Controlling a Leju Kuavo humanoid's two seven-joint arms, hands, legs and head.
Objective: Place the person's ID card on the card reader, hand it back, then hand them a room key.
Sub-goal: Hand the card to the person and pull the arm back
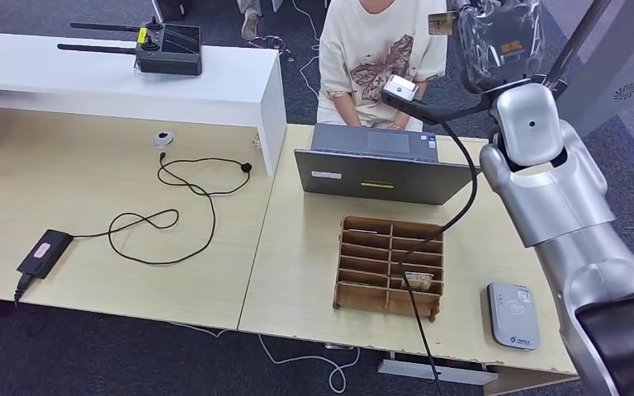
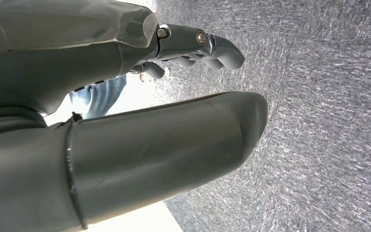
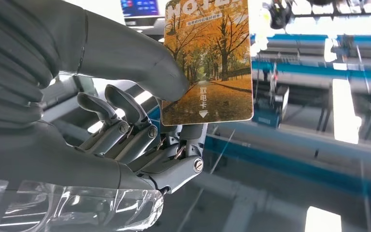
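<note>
1. seemingly the task is in its last step: the right hand [image 3: 125, 125] pinches a room key card [image 3: 207, 63], an autumn-tree print with "hotel" lettering, between the thumb and the fingers behind it.
2. the card reader [image 1: 513, 314] on the desk [image 1: 297, 272] has nothing lying on it, which suggests the id card part is done and the card returned; the id card itself cannot be made out.
3. what is left, as a judgement: the person [image 1: 380, 58] seated behind the laptop [image 1: 376, 165] has yet to take the key; whether their hand is reaching for it cannot be told.
4. the key card stands upright out of the right hand's pinch, most of its face clear beyond the thumb tip; in the head view it shows small at the end of the raised right arm, held out toward the person.
5. the wooden card rack [image 1: 390, 266] sits well below and behind the raised hand, with one card left in a slot.
6. the left hand [image 2: 193, 46] hangs over grey carpet, fingers loosely apart, holding nothing.
</note>
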